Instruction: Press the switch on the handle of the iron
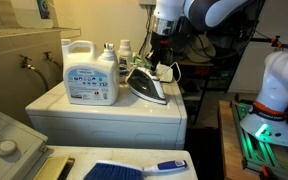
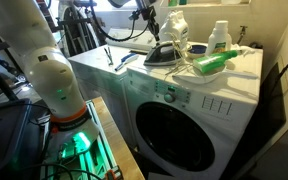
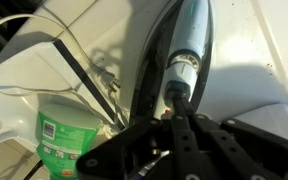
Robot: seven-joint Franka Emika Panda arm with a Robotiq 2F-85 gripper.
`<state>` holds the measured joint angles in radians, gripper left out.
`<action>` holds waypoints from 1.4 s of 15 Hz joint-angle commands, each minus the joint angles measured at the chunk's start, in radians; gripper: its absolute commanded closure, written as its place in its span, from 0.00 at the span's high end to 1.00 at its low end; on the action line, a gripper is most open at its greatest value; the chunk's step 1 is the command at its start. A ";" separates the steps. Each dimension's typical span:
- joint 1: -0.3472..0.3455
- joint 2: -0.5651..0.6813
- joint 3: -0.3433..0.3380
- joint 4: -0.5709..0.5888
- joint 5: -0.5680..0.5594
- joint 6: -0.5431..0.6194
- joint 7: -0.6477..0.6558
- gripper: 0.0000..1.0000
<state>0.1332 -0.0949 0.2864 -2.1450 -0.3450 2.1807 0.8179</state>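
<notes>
A black and white iron (image 1: pixel 148 85) stands flat on top of the white washing machine (image 1: pixel 104 112), also seen in an exterior view (image 2: pixel 162 55). My gripper (image 1: pixel 162 44) hangs right over the iron's handle (image 3: pixel 186 40), at its rear end. In the wrist view the fingers (image 3: pixel 177 104) are shut together, and their tips are at or touching the handle by a small red spot. The switch itself I cannot make out.
A big white detergent jug (image 1: pixel 91 72) and small bottles (image 1: pixel 124 52) stand beside the iron. A green bottle (image 2: pixel 212 62) lies on its side near the iron's cord. A white bottle (image 2: pixel 219 35) stands behind it. A blue-handled brush (image 1: pixel 134 168) lies on the near surface.
</notes>
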 commanded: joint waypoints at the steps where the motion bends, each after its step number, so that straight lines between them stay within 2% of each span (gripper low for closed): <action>1: 0.011 0.014 -0.021 -0.006 0.002 0.000 0.021 0.00; 9: 0.012 0.050 -0.041 -0.021 0.053 0.020 -0.009 0.00; 21: 0.003 0.063 -0.085 -0.031 0.205 0.036 -0.078 0.00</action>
<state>0.1358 -0.0729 0.2192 -2.1403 -0.1763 2.1925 0.7592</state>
